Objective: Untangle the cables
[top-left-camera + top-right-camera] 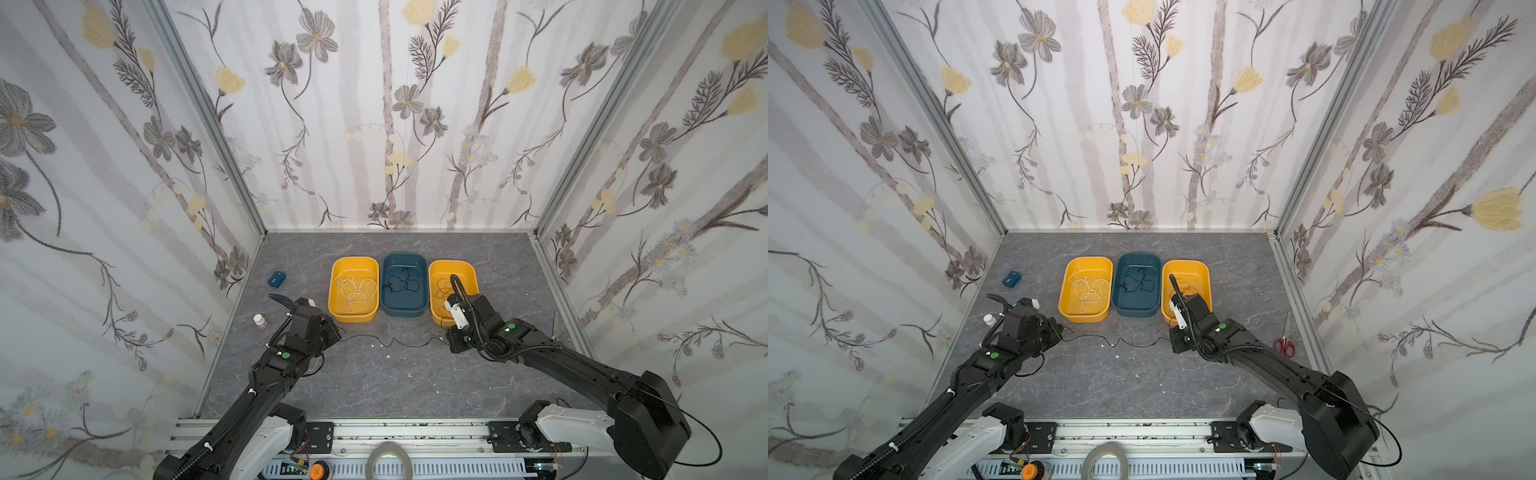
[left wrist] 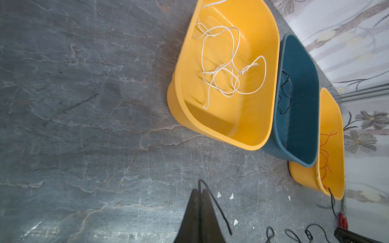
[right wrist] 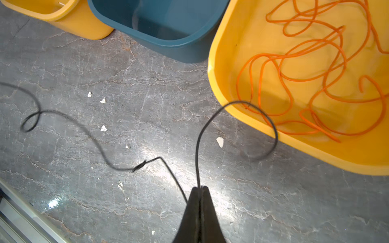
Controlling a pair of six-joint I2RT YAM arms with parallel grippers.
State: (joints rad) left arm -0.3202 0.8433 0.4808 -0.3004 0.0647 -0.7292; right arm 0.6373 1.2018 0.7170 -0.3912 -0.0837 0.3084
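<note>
The left gripper (image 2: pixel 199 190) and right gripper (image 3: pixel 200 187) pinched tight on the light, floppy black cable (image 3: pixel 196 147); grabbing near its knot (image 3: pixel 140 165) seemed best.

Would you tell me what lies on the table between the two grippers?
A thin black cable, pinched by the left gripper and right gripper, spans the gap above a few white flecks; both top views show it.

In both top views the tips of the left gripper (image 2: pixel 200 190) and right gripper (image 3: pixel 200 187) are buried under the wrists, so the grip can't be checked from there. The right yellow bin (image 1: pixel 453 262) is half blocked by the arm. The black cable (image 3: pixel 196 151) gets smeared and cut off at the right wrist view's edge. The small blue thing (image 1: pixel 277 279) can't be identified.
</note>
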